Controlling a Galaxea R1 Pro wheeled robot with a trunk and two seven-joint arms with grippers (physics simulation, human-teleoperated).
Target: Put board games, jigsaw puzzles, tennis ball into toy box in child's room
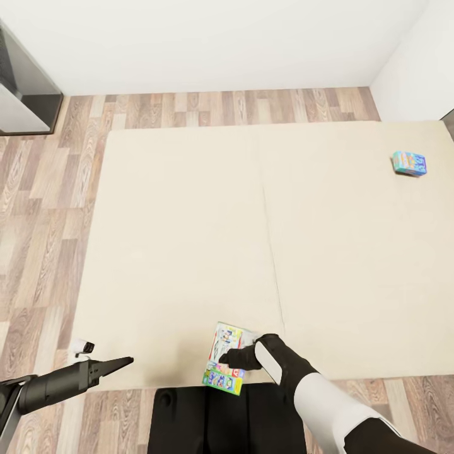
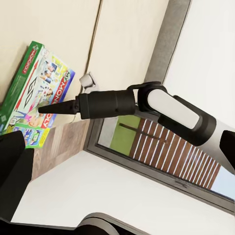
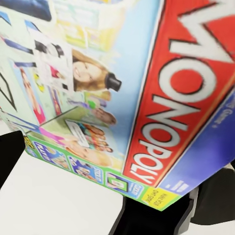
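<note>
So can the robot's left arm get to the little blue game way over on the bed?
Probably not from here. The left gripper hangs at the bed's near edge, while the small blue board game lies far across the mattress on the robot's right side. Nothing blocks the way; it just looks too far.

White-shelled arms with black joints, black tapering left tool (image 1: 120,363), black right tool (image 1: 236,359), dark base.
</note>
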